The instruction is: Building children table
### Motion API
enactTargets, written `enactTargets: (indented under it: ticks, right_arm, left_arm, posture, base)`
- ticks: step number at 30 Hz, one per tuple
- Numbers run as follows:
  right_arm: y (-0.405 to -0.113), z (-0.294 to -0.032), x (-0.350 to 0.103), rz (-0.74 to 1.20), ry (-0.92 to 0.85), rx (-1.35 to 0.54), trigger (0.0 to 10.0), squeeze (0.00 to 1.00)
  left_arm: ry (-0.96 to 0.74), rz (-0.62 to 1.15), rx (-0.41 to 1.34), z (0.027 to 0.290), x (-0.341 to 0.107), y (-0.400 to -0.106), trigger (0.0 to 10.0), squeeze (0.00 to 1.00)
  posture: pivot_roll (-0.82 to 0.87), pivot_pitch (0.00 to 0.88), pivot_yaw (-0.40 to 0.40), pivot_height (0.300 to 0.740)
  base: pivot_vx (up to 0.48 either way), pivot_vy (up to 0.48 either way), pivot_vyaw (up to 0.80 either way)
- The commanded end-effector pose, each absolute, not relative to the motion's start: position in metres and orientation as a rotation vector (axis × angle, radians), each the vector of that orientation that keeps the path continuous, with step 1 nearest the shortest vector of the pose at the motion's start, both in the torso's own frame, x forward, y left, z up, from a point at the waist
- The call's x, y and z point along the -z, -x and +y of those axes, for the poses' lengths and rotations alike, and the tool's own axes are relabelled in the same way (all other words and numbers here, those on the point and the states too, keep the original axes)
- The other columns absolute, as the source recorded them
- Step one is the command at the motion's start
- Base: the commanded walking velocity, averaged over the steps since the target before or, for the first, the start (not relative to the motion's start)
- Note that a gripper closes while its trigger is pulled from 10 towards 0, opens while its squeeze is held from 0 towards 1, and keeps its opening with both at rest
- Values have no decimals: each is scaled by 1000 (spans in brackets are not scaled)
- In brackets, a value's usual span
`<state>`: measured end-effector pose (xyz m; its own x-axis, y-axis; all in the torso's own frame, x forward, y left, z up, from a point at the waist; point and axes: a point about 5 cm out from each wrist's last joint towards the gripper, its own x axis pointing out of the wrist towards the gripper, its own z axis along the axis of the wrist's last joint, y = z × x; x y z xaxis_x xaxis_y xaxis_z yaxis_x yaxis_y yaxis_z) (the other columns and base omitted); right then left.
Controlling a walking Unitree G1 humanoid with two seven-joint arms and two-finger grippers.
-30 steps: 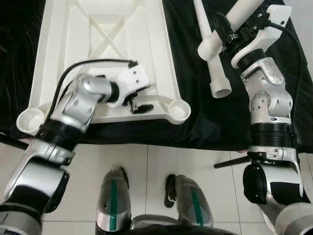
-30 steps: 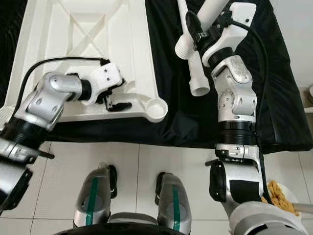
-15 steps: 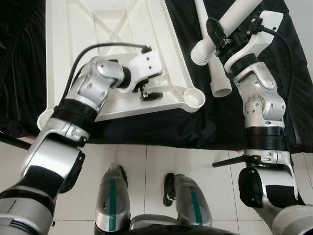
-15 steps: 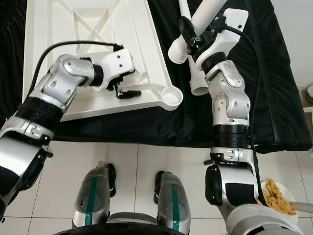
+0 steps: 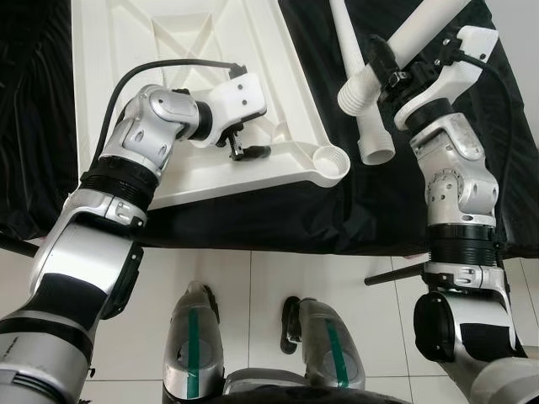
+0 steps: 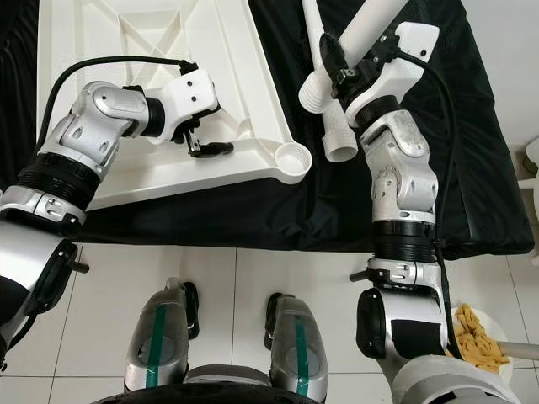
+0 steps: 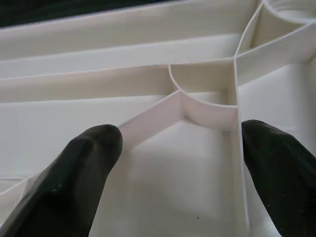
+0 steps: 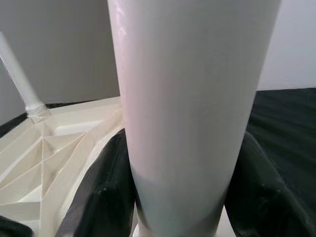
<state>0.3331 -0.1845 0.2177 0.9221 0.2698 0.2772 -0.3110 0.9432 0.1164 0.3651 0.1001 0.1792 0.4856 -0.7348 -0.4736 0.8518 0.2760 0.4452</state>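
The tabletop (image 5: 126, 101) lies on the cloth (image 5: 404, 202), left of a loose leg (image 5: 360, 93).

No writing, label, brand, number or sign can be read anywhere in these pictures.
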Motion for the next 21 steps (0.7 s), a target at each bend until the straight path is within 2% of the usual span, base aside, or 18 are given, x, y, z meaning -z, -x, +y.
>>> enactTargets:
  ticks: [1,6,10,16,21]
  right_arm:
    - [-330,-190,-220,-285,-165,-286,10000,0]
    - [-328,-193,-218,-281,-179,-296,10000,0]
    - [-327,-190,-215,-279,-181,-335,10000,0]
    - [-328,-188,-212,-268,-161,-345,10000,0]
    - [-329,-186,-207,-241,-162,-359,10000,0]
  left_arm:
    - [-677,17,743,114,-200,-377,10000,0]
    - [-620,-70,843,110,-212,-364,10000,0]
    - [-617,-74,875,111,-209,-357,10000,0]
    - [-597,-107,836,112,-210,-350,10000,0]
    - [-490,-128,837,105,-212,-340,10000,0]
  posture:
    - [7,89,-23,740]
    - [10,89,-22,740]
    - [13,86,-17,740]
    - [14,81,-8,740]
    - [18,72,-5,740]
  base:
    - [0,0,0]
    - [0,0,0]
    - [0,0,0]
    - [0,0,0]
    - [0,0,0]
